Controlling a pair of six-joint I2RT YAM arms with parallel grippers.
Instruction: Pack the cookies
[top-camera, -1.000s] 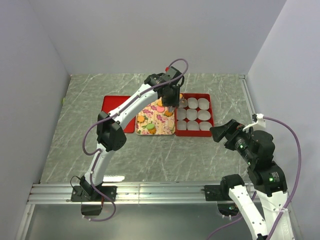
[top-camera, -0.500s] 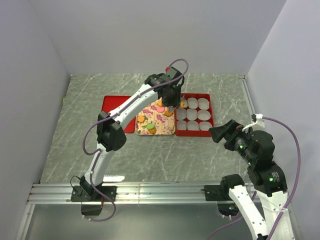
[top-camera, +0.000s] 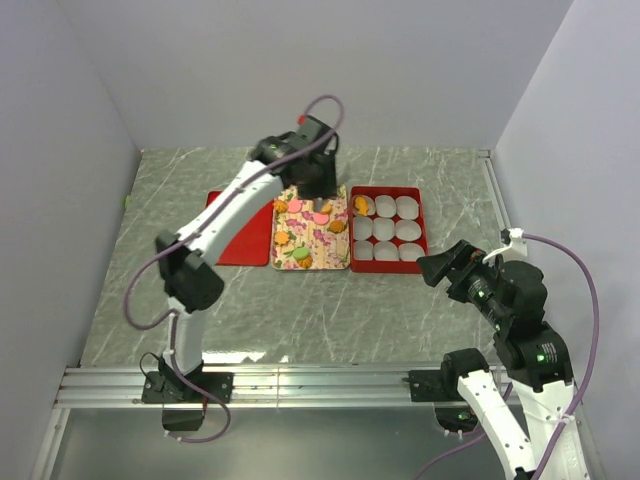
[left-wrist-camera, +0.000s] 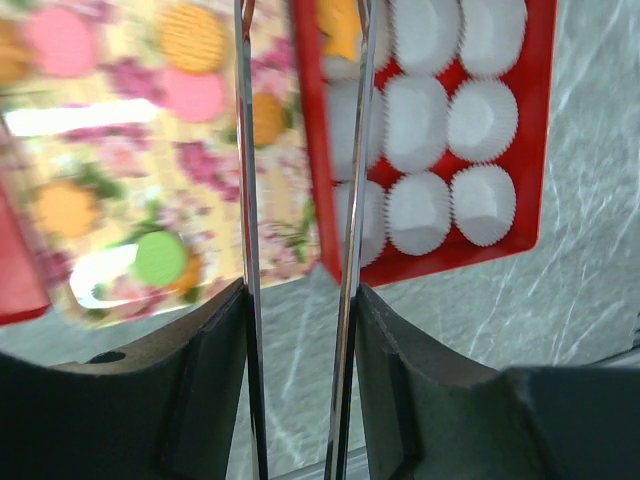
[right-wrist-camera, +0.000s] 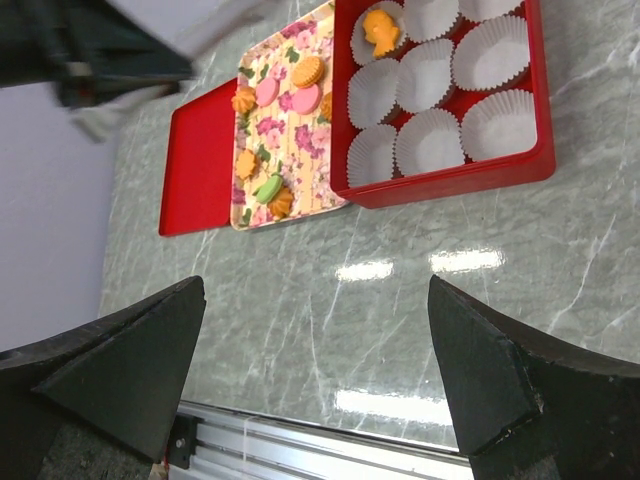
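Note:
The red box (top-camera: 390, 269) holds white paper cups; one orange cookie (top-camera: 358, 204) lies in its far-left cup, also seen in the right wrist view (right-wrist-camera: 380, 30). Several orange, pink and green cookies lie on the floral tray (top-camera: 325, 250), among them a pink one (top-camera: 322, 216) and a green one (top-camera: 300, 254). My left gripper (top-camera: 318, 186) hovers over the tray's far end, its thin metal fingers (left-wrist-camera: 246, 150) apart and empty. The left wrist view shows the green cookie (left-wrist-camera: 160, 258) and the box (left-wrist-camera: 535, 120). My right gripper (right-wrist-camera: 315, 370) is wide open and empty above bare table, near the box (right-wrist-camera: 450, 180).
A flat red lid (top-camera: 240, 228) lies left of the tray, touching it. Grey walls close the table at left, back and right. An aluminium rail (top-camera: 300, 385) runs along the near edge. Marble tabletop (top-camera: 300, 310) lies between the tray and the rail.
My left gripper has swung left from over the box's far-left cup to over the tray's far end. An orange cookie now shows in that cup. The right arm has barely moved.

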